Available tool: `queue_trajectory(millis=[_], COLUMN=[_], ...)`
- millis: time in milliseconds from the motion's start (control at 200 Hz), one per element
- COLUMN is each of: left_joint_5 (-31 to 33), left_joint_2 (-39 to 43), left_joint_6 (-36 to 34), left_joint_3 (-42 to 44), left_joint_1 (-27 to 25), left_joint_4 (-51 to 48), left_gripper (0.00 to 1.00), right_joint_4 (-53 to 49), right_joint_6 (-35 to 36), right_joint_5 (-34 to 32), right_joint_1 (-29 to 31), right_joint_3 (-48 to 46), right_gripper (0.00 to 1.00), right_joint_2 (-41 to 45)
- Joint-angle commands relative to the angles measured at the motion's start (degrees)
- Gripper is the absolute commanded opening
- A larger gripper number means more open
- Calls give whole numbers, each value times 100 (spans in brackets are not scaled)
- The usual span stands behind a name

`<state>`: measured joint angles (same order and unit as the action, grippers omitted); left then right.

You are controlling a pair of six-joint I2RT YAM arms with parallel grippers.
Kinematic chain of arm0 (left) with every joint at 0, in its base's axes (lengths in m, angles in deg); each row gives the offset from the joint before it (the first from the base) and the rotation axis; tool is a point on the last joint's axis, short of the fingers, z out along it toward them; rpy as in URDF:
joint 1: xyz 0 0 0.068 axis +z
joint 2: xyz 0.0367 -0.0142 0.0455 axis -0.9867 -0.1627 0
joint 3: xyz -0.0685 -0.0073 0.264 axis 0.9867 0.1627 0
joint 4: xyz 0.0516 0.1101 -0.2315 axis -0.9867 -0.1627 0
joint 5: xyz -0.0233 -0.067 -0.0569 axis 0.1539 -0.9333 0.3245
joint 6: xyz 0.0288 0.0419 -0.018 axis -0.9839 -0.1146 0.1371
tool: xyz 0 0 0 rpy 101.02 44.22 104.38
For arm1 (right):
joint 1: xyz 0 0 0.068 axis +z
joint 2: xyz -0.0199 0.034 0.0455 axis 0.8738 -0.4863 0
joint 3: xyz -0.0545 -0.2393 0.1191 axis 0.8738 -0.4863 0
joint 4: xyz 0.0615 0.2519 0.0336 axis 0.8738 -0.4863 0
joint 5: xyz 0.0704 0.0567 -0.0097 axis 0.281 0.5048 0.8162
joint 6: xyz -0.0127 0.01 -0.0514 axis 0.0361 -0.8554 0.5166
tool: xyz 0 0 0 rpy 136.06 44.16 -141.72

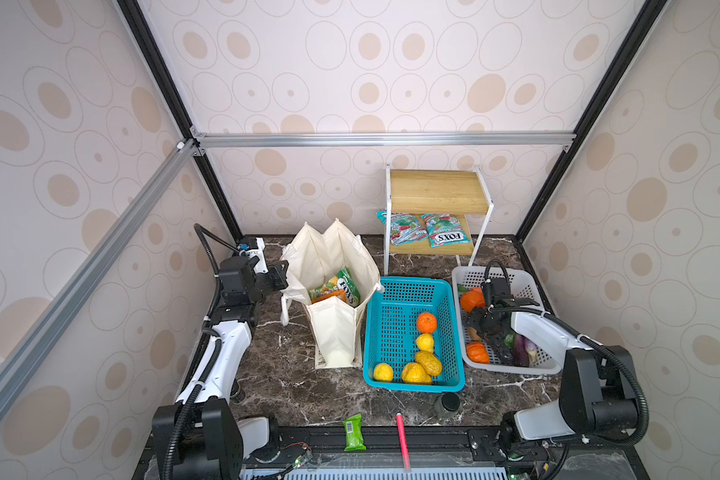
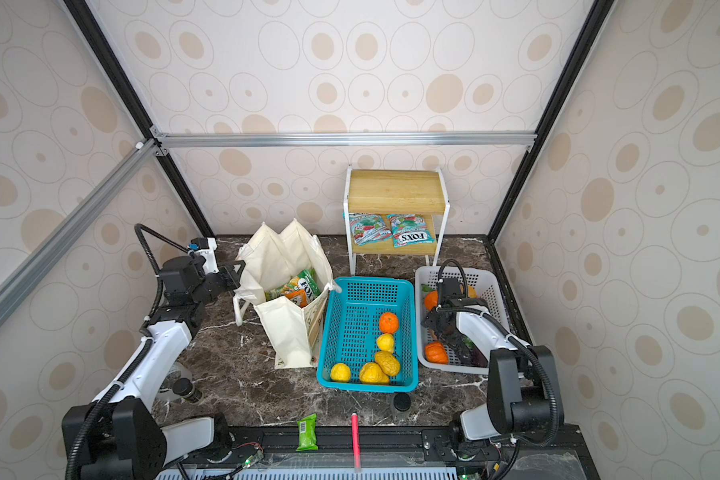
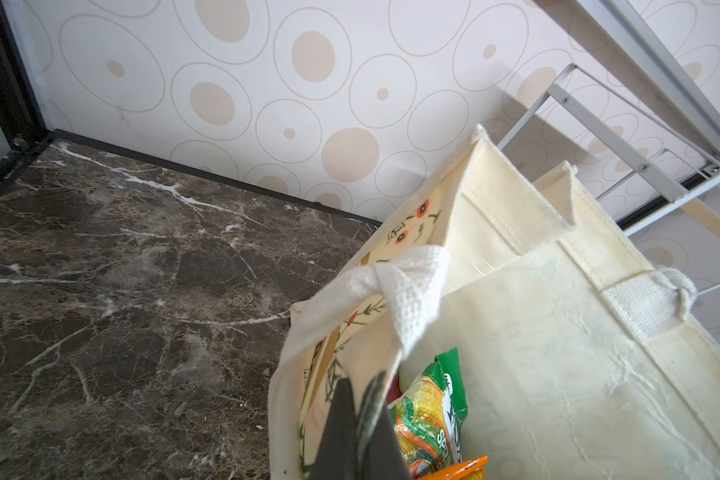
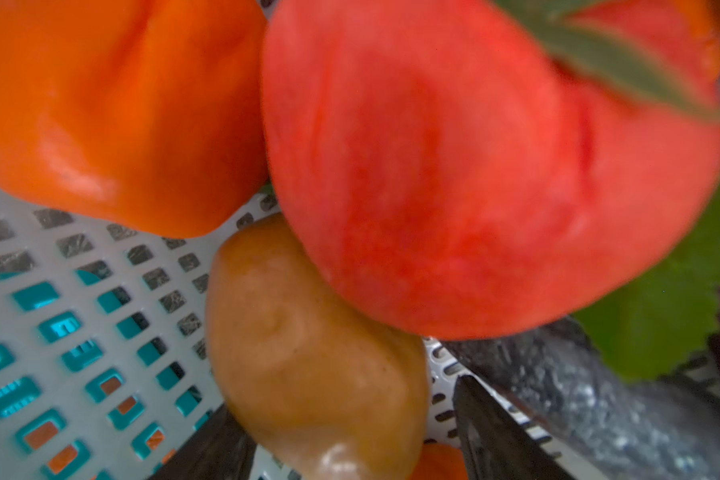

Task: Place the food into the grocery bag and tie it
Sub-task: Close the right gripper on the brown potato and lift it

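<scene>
The right gripper [image 4: 346, 415] is down inside the white basket [image 1: 466, 274]. Its jaws are spread wide on either side of a tan, potato-like piece [image 4: 308, 353], with a sliver of daylight showing on at least one side, so nothing is grasped yet. That piece's long axis runs away from the jaws toward a red fruit [image 4: 454, 166] and an orange pepper [image 4: 100, 104] that crowd it, crosswise to the line on which the jaws close. A squeeze would therefore take it across its narrow width. The grocery bag [image 1: 333, 332] stands upright and open on the tabletop [image 1: 292, 386], off to the robot's left of this basket, with the blue basket [image 1: 412, 280] between them. The right arm is nearer the produce, and the lift will have to clear both basket walls. Green and orange Fox's packets [image 1: 341, 286] already lie inside the bag. The left gripper [image 3: 362, 399] is clenched at the bag's left rim and seems to be pinching the canvas wall to keep the mouth open, though the wrist view cuts the jaws off too low to be sure. In both top views the right arm covers much of the white basket, so only part of a purple eggplant [image 1: 520, 349] shows and the tan piece is barely visible.
</scene>
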<state>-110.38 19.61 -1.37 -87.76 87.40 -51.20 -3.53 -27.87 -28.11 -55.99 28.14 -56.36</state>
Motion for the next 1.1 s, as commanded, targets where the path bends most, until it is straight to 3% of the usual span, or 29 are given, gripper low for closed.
queue_trajectory(millis=[0, 400, 815, 925, 1090], left_joint_5=[-175, -223, -214, -223, -223], left_joint_2=[-7, -15, 2, 2, 1], left_joint_6=[25, 36, 36, 36, 36], left_joint_3=[-1, -12, -12, -13, -10], left_joint_1=[14, 13, 14, 18, 17], left_joint_4=[52, 48, 41, 44, 45], left_gripper=[0, 0, 0, 0, 0], right_joint_4=[53, 66, -64, -37, 231], right_joint_6=[20, 148, 297, 313, 270], right_joint_5=[28, 200, -15, -59, 39], right_joint_1=[-3, -7, -7, -12, -7], right_joint_3=[-131, -204, -176, -109, -177], right_gripper=[71, 57, 56, 60, 75], right_joint_2=[-38, 364, 628, 386, 267])
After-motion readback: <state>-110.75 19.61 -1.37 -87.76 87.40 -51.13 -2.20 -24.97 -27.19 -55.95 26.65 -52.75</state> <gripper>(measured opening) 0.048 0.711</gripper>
